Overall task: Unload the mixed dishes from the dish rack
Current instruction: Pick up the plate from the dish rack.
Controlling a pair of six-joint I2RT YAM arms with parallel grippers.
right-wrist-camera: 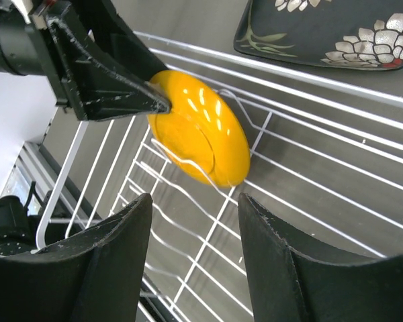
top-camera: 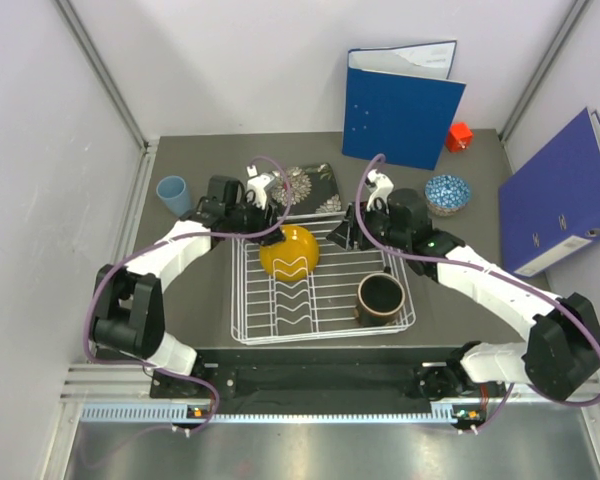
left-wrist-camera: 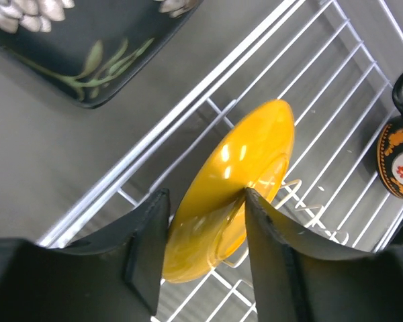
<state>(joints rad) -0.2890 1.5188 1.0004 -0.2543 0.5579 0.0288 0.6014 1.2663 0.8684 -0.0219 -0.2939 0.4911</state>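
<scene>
The white wire dish rack [top-camera: 242, 300] stands mid-table. The small yellow dish [top-camera: 288, 250] leans on edge in the dividers at its back left. My left gripper [top-camera: 269, 234] is shut on the dish's upper rim, and both fingers touch the dish [left-wrist-camera: 245, 164] in the left wrist view. The dark brown mug [top-camera: 380, 297] stands in the rack's front right. My right gripper [top-camera: 343, 238] is open and empty above the rack's back edge. The black square plate [top-camera: 315, 188], the light blue cup [top-camera: 173, 193] and the speckled bowl [top-camera: 447, 192] rest on the table.
Two blue ring binders stand at the back [top-camera: 400, 100] and the right [top-camera: 560, 195], with a small red block [top-camera: 459, 136] between them. The two grippers are close together over the rack's back edge. The plate lies just behind the rack.
</scene>
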